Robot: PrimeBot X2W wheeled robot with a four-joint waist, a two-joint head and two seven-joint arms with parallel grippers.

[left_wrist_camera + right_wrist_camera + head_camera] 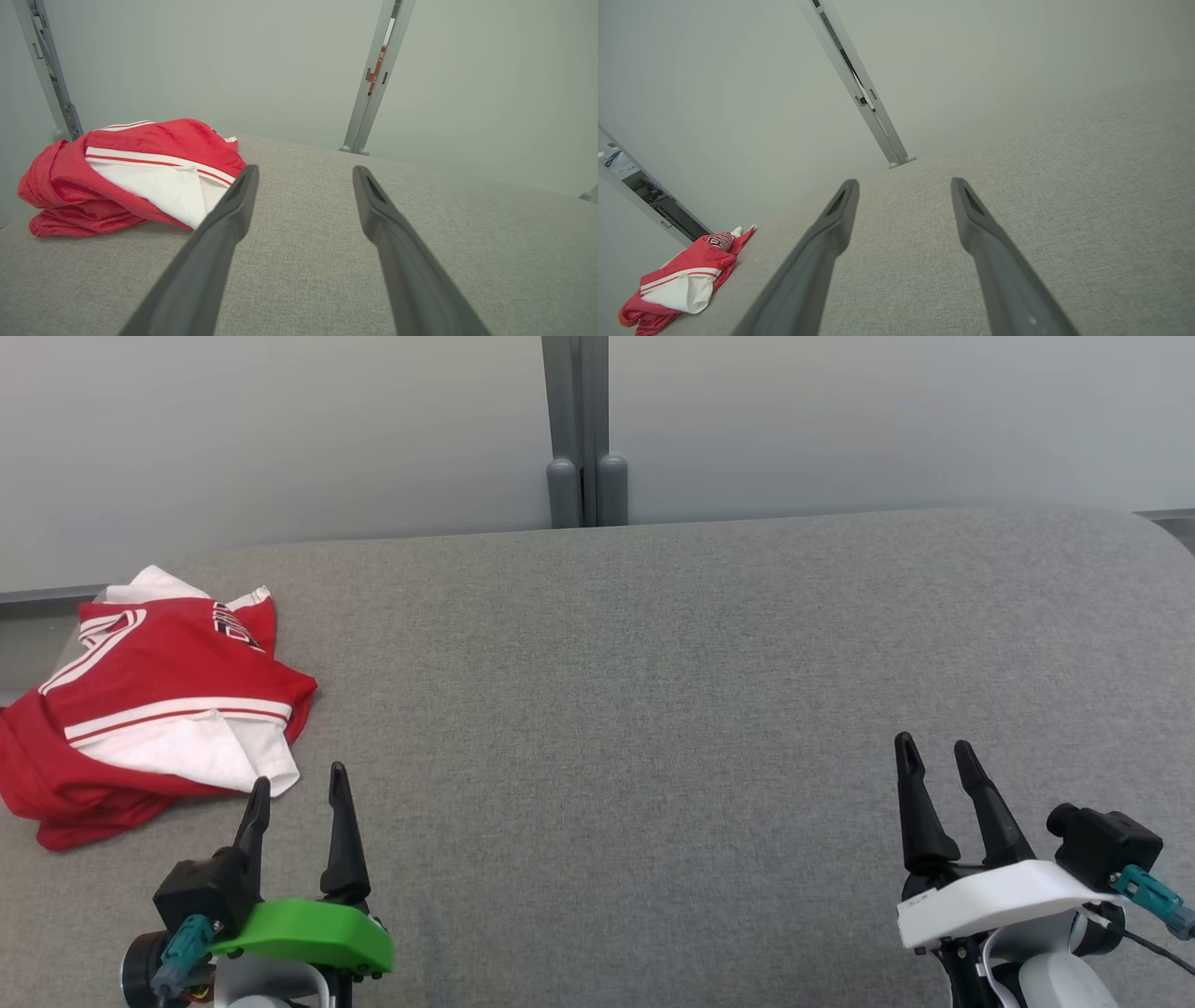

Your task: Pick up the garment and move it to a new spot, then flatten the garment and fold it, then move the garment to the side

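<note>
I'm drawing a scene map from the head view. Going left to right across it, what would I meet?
red and white garment → left gripper → grey post behind the far edge → right gripper

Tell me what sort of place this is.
Likely a robot test room, not a home: a wide table covered in grey cloth, plain pale panels joined by a grey post behind it, and one crumpled red-and-white shirt.
</note>
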